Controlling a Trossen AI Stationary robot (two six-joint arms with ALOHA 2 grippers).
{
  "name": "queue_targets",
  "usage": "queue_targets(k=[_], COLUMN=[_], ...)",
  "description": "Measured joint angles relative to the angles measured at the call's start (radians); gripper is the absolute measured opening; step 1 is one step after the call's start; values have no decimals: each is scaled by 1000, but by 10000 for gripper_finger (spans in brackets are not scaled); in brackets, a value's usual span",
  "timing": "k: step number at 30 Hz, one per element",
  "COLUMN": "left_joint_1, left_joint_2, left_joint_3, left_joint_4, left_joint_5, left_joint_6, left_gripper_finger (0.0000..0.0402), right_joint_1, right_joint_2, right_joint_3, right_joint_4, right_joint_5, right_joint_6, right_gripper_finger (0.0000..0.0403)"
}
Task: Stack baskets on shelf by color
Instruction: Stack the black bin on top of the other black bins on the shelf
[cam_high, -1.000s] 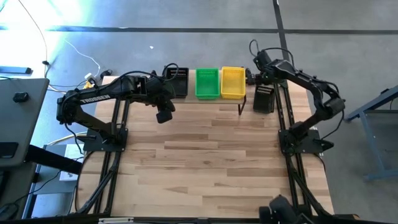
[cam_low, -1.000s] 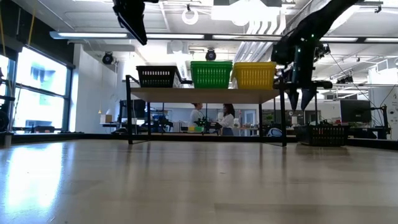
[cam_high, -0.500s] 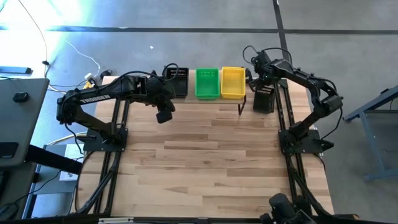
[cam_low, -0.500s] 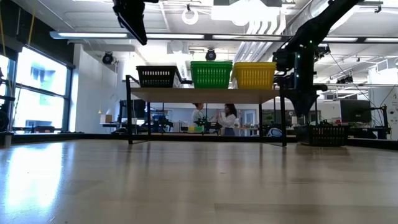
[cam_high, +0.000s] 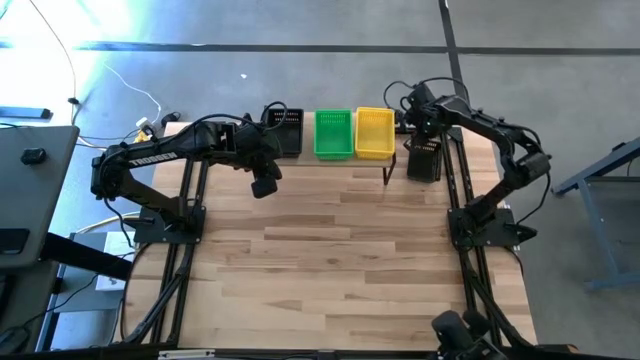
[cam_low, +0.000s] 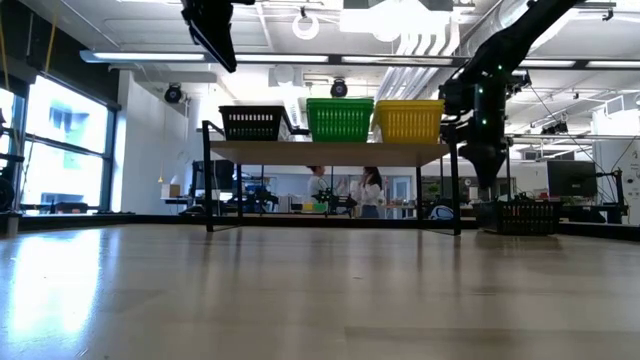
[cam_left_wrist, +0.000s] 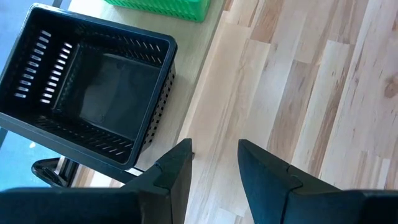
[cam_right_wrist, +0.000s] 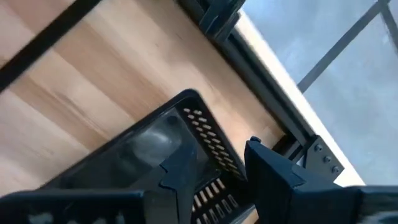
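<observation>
Three baskets stand side by side on the shelf: black, green, yellow. Another black basket sits on its base on the tabletop, right of the shelf. My right gripper is open and points down over that basket's far end. In the right wrist view its fingers stand on either side of the end wall, one over the hollow and one outside. The low view shows its tips just above the basket. My left gripper hangs open, high, in front of the shelf's black basket.
The shelf's black legs stand just left of the loose basket. The right arm's base frame runs along the table's right edge. Bare wooden tabletop stretches toward the near edge. People show in the room behind.
My right gripper has come down and slightly toward the near edge, closing in on the far end of the black basket on the table. The left arm has kept still. No basket has moved.
</observation>
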Motion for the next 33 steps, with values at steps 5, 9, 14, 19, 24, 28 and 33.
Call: queue_targets(k=[5,9,14,19,24,28,33], left_joint_1=[0,0,0,0,0,0,0], left_joint_2=[0,0,0,0,0,0,0], left_joint_3=[0,0,0,0,0,0,0], left_joint_4=[0,0,0,0,1,1,2], left_joint_5=[0,0,0,0,0,0,0], left_joint_6=[-7,-18,-26,-36,-36,-36,-36], left_gripper_finger=[120,120,120,120,120,120,120], right_joint_1=[0,0,-2,-7,-8,-7,-7], right_joint_2=[51,89,119,161,175,175,174], right_joint_3=[0,0,0,2,2,2,10], right_joint_4=[-23,-21,-17,-10,-12,-17,-29], right_joint_5=[14,36,49,49,49,84,73], right_joint_6=[-21,-17,-22,-22,-6,2,3], right_gripper_finger=[121,121,121,121,116,102,99])
